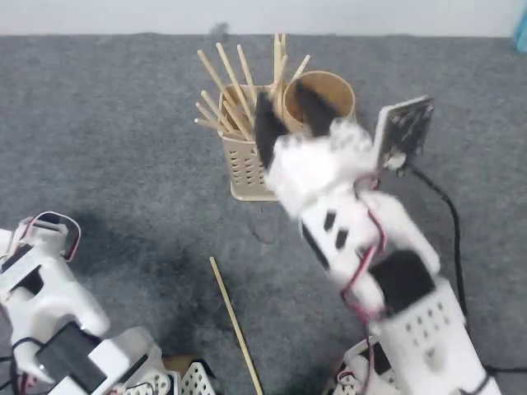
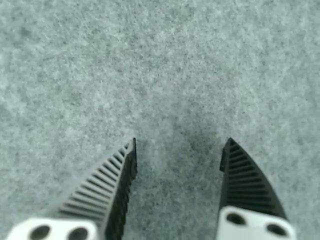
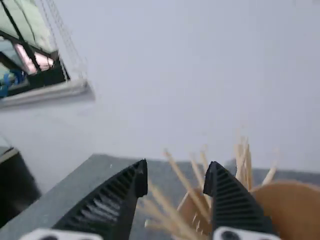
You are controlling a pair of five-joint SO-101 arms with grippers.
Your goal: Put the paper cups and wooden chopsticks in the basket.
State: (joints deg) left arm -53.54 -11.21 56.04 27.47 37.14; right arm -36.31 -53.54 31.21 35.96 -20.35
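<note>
1. Your main risk is the right gripper. It hangs just above the basket, and its spread, empty jaws straddle the upright chopsticks and the rim of the paper cup. If you drop it or swing it sideways from here, a finger could catch the sticks, flick some out or tip the basket over.
2. You cannot tell whether the cup sits inside a compartment of the basket or just beside it, because the arm hides its base. Knock it and it may topple and roll away.
3. One loose chopstick lies flat on the grey carpet, between the two arm bases and well apart from the basket. It is thin and low, so a pinch from above may slip off it, and a grip near one end may let it swing.
4. The right arm stretches forward from the near edge with its wrist raised and its fingers pointing away from you.
5. The left gripper slants down at bare carpet, jaws apart and holding nothing. Its arm is folded at the near left corner.
</note>
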